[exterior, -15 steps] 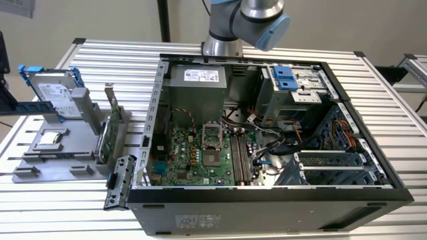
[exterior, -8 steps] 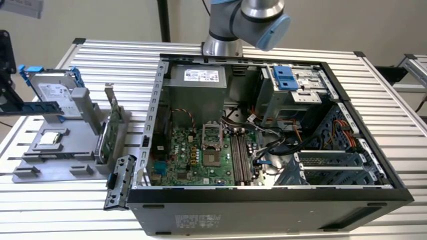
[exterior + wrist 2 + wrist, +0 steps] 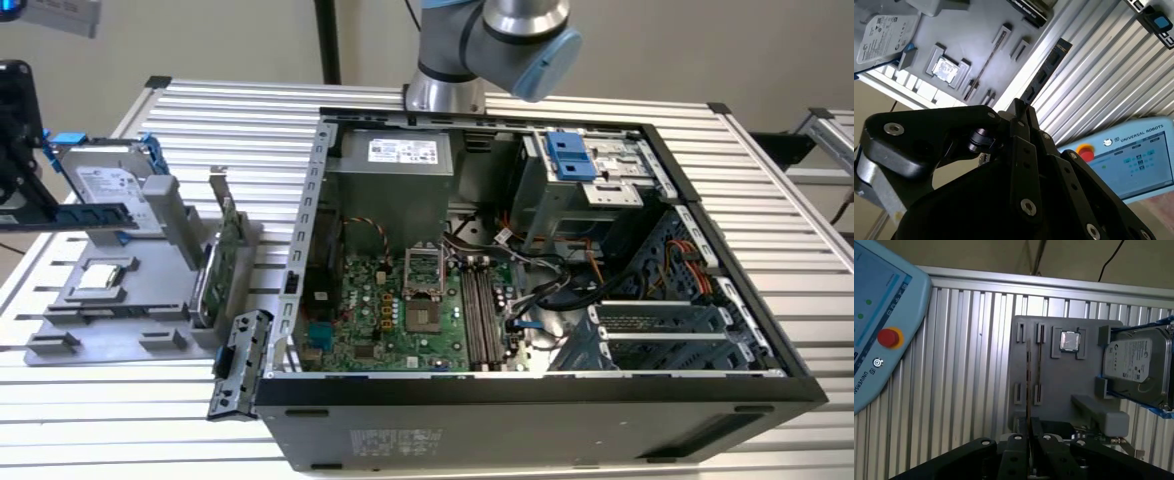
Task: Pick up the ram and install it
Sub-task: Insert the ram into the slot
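Held ram [image 3: 1048, 67] sticks out beyond clamped tool [image 3: 1021, 107] tips.

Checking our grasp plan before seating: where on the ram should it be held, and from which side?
Probably by its flat faces near one end, closing across the thickness, as the gripper holds the ram now. The board is thin and long, so only the faces offer grip, and the long edge is left free.

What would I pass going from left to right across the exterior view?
ram → green card → motherboard → blue bracket
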Motion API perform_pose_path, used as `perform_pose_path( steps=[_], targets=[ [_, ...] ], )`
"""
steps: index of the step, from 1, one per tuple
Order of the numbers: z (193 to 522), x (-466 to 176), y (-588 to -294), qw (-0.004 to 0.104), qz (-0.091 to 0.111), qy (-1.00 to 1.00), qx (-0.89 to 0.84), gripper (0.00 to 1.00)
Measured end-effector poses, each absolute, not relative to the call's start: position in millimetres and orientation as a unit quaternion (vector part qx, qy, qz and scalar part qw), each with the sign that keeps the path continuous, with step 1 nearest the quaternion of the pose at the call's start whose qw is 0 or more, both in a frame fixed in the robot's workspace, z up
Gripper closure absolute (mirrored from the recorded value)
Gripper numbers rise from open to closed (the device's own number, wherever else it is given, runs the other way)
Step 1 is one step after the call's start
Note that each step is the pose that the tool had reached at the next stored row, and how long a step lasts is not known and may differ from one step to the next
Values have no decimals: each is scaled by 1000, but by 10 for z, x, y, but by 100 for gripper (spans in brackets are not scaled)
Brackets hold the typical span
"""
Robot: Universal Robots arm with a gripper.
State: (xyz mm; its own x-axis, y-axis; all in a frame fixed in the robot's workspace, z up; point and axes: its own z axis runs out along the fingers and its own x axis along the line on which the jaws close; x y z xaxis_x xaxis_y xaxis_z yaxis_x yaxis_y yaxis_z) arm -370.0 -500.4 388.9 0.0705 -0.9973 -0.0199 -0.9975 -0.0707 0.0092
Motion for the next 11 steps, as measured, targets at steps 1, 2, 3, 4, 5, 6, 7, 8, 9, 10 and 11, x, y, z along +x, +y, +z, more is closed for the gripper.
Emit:
perform_pose_path(
  steps=[1,2,3,4,5,6,7,8,9,10,11],
  targets=[
    [3889,-3691,-5003,3,10,682,-732,100],
    [3889,-3681,-5003,3,10,682,-732,100],
    [3889,-3672,-5003,3,10,682,-732,100],
    [3889,-3662,-5003,3,10,682,-732,100],
    [3890,-3652,-5003,3,10,682,-732,100],
    [3889,-3642,-5004,3,10,682,-732,100],
    [3889,-3631,-5003,3,10,682,-732,100],
    [3890,-3622,-5003,3,10,682,-732,100],
    [3889,-3612,-5003,3,10,682,-732,100],
    [3889,-3602,-5003,3,10,682,-732,100],
    [3889,-3592,-5003,3,10,682,-732,100]
  ],
)
